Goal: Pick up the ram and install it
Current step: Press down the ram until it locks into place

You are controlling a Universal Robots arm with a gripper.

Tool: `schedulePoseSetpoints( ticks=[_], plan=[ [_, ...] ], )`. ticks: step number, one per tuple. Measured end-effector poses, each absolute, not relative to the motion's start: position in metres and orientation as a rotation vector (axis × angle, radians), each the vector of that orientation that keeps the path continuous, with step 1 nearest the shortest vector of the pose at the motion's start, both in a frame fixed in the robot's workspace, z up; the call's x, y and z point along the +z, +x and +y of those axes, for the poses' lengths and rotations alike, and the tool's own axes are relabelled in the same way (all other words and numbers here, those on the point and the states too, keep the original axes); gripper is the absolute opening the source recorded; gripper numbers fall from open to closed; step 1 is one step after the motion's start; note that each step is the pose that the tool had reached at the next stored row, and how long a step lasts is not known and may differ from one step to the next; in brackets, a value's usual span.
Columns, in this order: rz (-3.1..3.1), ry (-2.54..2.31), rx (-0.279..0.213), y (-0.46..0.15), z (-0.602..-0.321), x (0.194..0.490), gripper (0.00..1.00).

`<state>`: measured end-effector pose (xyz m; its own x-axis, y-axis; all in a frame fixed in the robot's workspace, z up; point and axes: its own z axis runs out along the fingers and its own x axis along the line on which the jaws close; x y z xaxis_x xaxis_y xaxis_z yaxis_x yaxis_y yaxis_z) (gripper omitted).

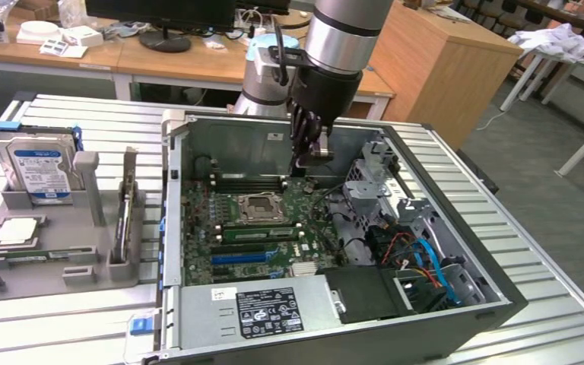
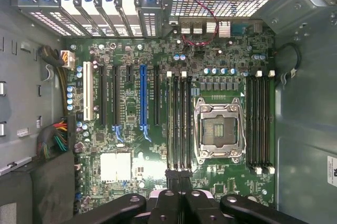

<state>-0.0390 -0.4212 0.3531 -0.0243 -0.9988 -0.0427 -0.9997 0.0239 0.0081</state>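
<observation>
The ram (image 1: 256, 232) lies just below the CPU socket (image 1: 258, 205), mid-frame in the exterior view, long axis running left to right. Gripper (image 1: 313, 163), fingers pressed together, hangs above its right end.

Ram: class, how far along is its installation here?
Done: the ram stands in the memory slots beside the CPU socket. In hand: nothing visible; the shut gripper sits over those slots' end. Left: whether the clips have latched cannot be told.
</observation>
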Motion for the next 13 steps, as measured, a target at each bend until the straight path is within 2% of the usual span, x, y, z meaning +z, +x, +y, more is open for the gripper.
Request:
schedulePoseSetpoints(
  ticks=[13],
  plan=[
    [2.23, -2.177, 0.056, -0.0293, -0.4212, 0.3531, 0.11]
  ],
)
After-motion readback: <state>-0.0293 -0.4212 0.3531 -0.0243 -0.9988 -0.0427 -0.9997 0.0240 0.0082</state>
